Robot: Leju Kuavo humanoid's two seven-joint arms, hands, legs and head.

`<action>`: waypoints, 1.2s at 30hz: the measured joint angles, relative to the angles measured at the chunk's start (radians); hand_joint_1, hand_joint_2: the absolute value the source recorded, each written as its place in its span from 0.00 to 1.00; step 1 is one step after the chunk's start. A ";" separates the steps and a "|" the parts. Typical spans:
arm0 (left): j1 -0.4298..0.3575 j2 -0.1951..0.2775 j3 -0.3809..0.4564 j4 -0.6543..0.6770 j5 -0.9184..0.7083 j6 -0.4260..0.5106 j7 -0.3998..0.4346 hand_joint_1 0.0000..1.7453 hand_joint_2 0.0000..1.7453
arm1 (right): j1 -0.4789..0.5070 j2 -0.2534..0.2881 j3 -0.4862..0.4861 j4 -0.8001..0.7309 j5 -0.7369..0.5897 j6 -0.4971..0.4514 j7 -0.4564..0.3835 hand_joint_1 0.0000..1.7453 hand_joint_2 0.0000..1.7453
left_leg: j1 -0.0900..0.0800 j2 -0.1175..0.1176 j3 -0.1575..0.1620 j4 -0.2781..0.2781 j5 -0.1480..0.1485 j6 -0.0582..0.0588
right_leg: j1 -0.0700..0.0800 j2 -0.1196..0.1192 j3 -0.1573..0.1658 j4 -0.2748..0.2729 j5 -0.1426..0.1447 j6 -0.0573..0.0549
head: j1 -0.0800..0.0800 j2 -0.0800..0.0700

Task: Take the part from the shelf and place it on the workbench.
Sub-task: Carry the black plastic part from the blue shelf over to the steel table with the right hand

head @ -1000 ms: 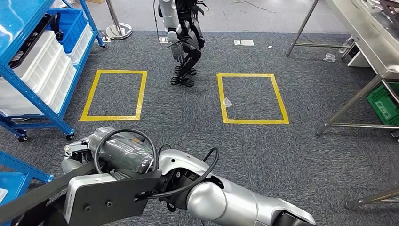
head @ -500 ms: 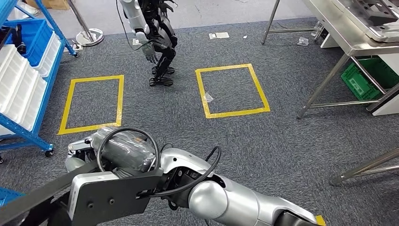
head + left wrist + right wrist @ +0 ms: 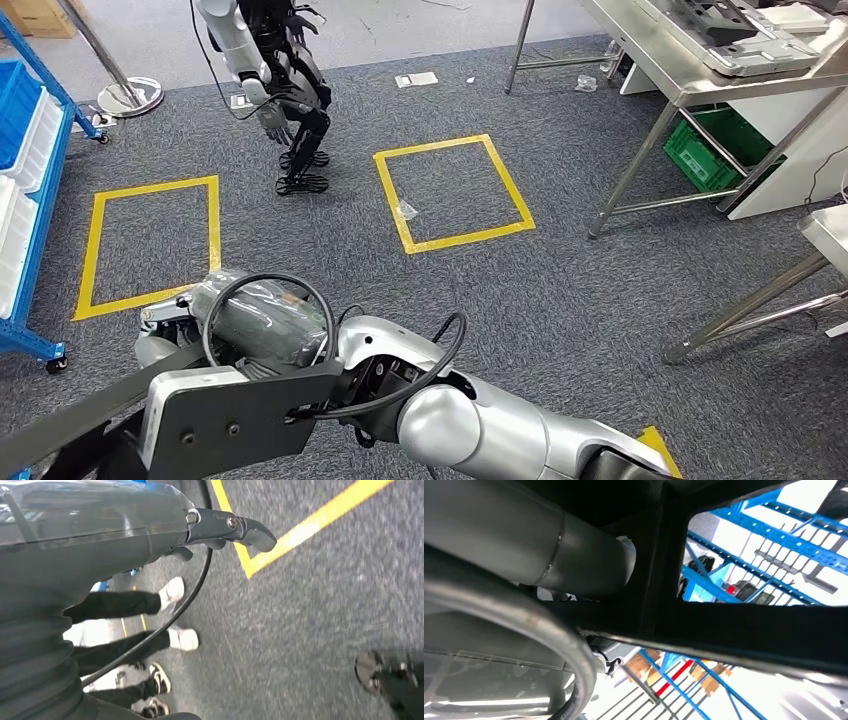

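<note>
Part (image 3: pixel 235 420) is off the shelf (image 3: pixel 20 335) and in transit: a flat black plate with holes, low in the head view, tight against the robot's body. Right arm crosses over to it and the right hand (image 3: pixel 250 322) grips it. Most of the fingers are hidden by the plate and cable loop, so the grip is judged from the plate hanging there and from the right wrist view, where the black frame sits right at the camera. Left hand (image 3: pixel 100 540) is over carpet with a thumb sticking out. I cannot tell whether it is open, closed or holding anything. Workbench (image 3: pixel 655 62) is the steel table at upper right, well apart from the part, with carpet and a taped yellow square (image 3: pixel 470 238) between. Another robot (image 3: pixel 275 90) stands near that square, off the direct line to the bench. Pick looks done. Left to do: cover the floor to the bench, bring the plate over the top, set it down, let go. Roughly halfway, I'd say.
</note>
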 joint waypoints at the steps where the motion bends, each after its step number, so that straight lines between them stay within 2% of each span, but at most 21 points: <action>1: 0.000 0.000 0.000 0.000 0.000 0.000 0.000 0.00 1.00 | 0.000 0.000 0.000 0.000 0.000 0.000 0.000 1.00 0.00 | -0.002 0.010 0.000 -0.001 0.000 0.005 | -0.001 -0.019 -0.026 0.055 -0.029 0.001 | 0.000 0.000; 3: 0.001 0.000 0.000 0.000 0.000 0.001 -0.001 0.00 1.00 | 0.001 -0.002 0.000 0.001 0.000 0.000 0.000 1.00 0.00 | -0.005 0.032 0.000 -0.001 -0.001 0.010 | -0.003 -0.032 -0.093 0.190 -0.085 0.003 | 0.001 0.000; 5: 0.000 0.000 0.000 0.000 0.000 0.001 -0.001 0.00 1.00 | 0.003 -0.004 0.000 0.002 0.000 0.000 0.000 1.00 0.00 | -0.007 0.053 0.000 -0.001 -0.002 0.010 | -0.006 -0.036 -0.117 0.236 -0.085 0.005 | 0.000 0.000; 7: -0.001 0.000 0.000 0.000 0.000 0.001 -0.001 0.00 1.00 | 0.004 -0.004 0.000 0.002 0.000 0.000 0.000 1.00 0.00 | -0.007 0.069 0.002 0.000 -0.005 0.008 | -0.007 -0.054 -0.064 0.133 -0.026 0.004 | 0.000 0.000; 8: -0.001 0.000 0.000 0.000 0.000 0.001 -0.001 0.00 1.00 | 0.003 -0.004 0.000 0.002 0.000 0.000 0.000 1.00 0.00 | -0.009 0.075 0.003 0.000 -0.007 0.005 | -0.004 -0.078 -0.027 0.061 -0.001 0.004 | 0.000 0.000; 9: -0.001 0.000 0.000 0.000 0.000 0.001 -0.001 0.00 1.00 | 0.002 -0.003 0.000 0.002 0.000 0.000 0.000 1.00 0.00 | -0.012 0.081 0.004 0.001 -0.009 0.001 | -0.001 -0.098 0.002 0.004 0.016 0.003 | 0.000 0.000; 11: 0.000 -0.001 0.000 0.000 0.000 0.000 -0.001 0.00 1.00 | 0.001 -0.002 0.000 0.002 0.000 0.000 0.000 1.00 0.00 | -0.018 0.095 0.006 0.001 -0.011 -0.007 | 0.007 -0.116 0.022 -0.041 0.019 0.000 | 0.000 0.000; 13: -0.001 -0.002 0.000 0.000 0.002 -0.001 0.000 0.00 1.00 | 0.001 -0.002 0.000 0.002 0.000 -0.001 0.000 1.00 0.00 | -0.016 0.107 0.010 0.000 -0.015 -0.018 | 0.006 -0.098 0.021 -0.046 0.022 -0.009 | 0.000 0.000; 15: -0.002 -0.003 0.000 0.000 0.003 -0.001 -0.001 0.00 1.00 | 0.000 0.000 -0.001 0.002 0.001 -0.001 0.000 1.00 0.00 | -0.010 0.084 -0.001 0.035 -0.043 -0.026 | 0.002 -0.080 0.025 -0.051 0.026 -0.023 | -0.001 0.000; 18: 0.000 -0.003 0.000 0.000 0.003 -0.002 -0.001 0.00 1.00 | 0.001 0.003 0.000 0.002 0.001 -0.001 0.000 1.00 0.00 | -0.008 0.038 -0.085 0.222 -0.132 -0.028 | 0.001 -0.053 0.028 -0.052 0.027 -0.035 | -0.003 0.000; 20: 0.001 -0.004 0.000 0.000 0.003 -0.002 -0.001 0.00 1.00 | 0.003 0.003 0.001 0.004 0.001 -0.001 0.000 1.00 0.00 | -0.009 0.032 -0.121 0.288 -0.140 -0.027 | 0.004 -0.032 0.030 -0.052 0.026 -0.036 | -0.002 0.000; 22: 0.001 -0.004 0.000 0.000 0.003 -0.002 0.000 0.00 1.00 | 0.004 0.004 0.001 0.005 0.001 -0.001 0.001 1.00 0.00 | -0.008 0.024 -0.085 0.199 -0.078 -0.024 | 0.004 -0.011 0.035 -0.051 0.026 -0.035 | -0.002 0.000; 24: 0.001 -0.004 0.000 0.000 0.003 -0.002 -0.002 0.00 1.00 | 0.003 0.005 0.001 0.005 0.001 -0.001 0.001 1.00 0.00 | -0.006 -0.008 -0.026 0.065 -0.020 -0.020 | 0.005 0.007 0.035 -0.049 0.025 -0.033 | -0.002 0.000; 25: 0.001 -0.004 0.000 0.000 0.003 -0.002 -0.003 0.00 1.00 | 0.003 0.005 0.001 0.005 0.001 -0.001 0.001 1.00 0.00 | -0.007 -0.021 -0.010 0.025 -0.008 -0.018 | 0.006 0.014 0.033 -0.049 0.026 -0.030 | -0.002 0.000; 26: 0.001 -0.004 0.000 0.000 0.003 -0.002 -0.005 0.00 1.00 | 0.003 0.005 0.001 0.005 0.001 -0.001 0.001 1.00 0.00 | -0.008 -0.030 -0.004 0.009 -0.008 -0.017 | 0.006 0.020 0.030 -0.048 0.027 -0.026 | -0.002 0.000; 28: 0.001 -0.005 0.000 0.000 0.003 -0.002 -0.004 0.00 1.00 | 0.004 0.005 0.000 0.005 0.001 -0.001 0.001 1.00 0.00 | -0.009 -0.021 -0.003 0.004 -0.005 -0.011 | 0.003 0.029 0.026 -0.048 0.028 -0.017 | -0.003 0.000; 30: 0.001 -0.006 0.000 0.000 0.003 -0.002 0.001 0.00 1.00 | 0.003 0.005 0.000 0.005 0.001 -0.001 0.000 1.00 0.00 | -0.006 -0.005 0.000 -0.004 -0.001 0.000 | 0.004 0.009 0.012 -0.021 0.008 -0.010 | -0.002 0.000; 32: 0.001 -0.007 0.000 0.000 0.003 -0.002 0.002 0.00 1.00 | 0.002 0.005 0.000 0.005 0.001 -0.001 0.000 1.00 0.00 | -0.006 0.015 0.002 -0.008 0.001 0.009 | 0.003 -0.021 -0.040 0.083 -0.048 -0.006 | 0.000 0.000; 34: 0.002 -0.007 0.000 0.000 0.003 -0.002 0.002 0.00 1.00 | 0.004 0.004 0.000 0.007 0.001 -0.001 0.000 1.00 0.00 | -0.007 0.036 0.002 -0.008 0.000 0.011 | -0.002 -0.032 -0.105 0.210 -0.094 -0.002 | 0.000 0.000; 35: 0.002 -0.008 0.000 0.000 0.003 -0.002 0.002 0.00 1.00 | 0.004 0.003 0.000 0.008 0.001 -0.001 0.000 1.00 0.00 | -0.007 0.047 0.002 -0.008 -0.001 0.011 | -0.005 -0.034 -0.120 0.237 -0.094 0.000 | 0.000 0.000; 36: 0.001 -0.008 0.000 0.000 0.003 -0.002 0.002 0.00 1.00 | 0.005 0.003 0.000 0.009 0.001 -0.001 0.000 1.00 0.00 | -0.006 0.056 0.003 -0.008 -0.002 0.010 | -0.007 -0.038 -0.114 0.221 -0.075 0.002 | 0.000 0.000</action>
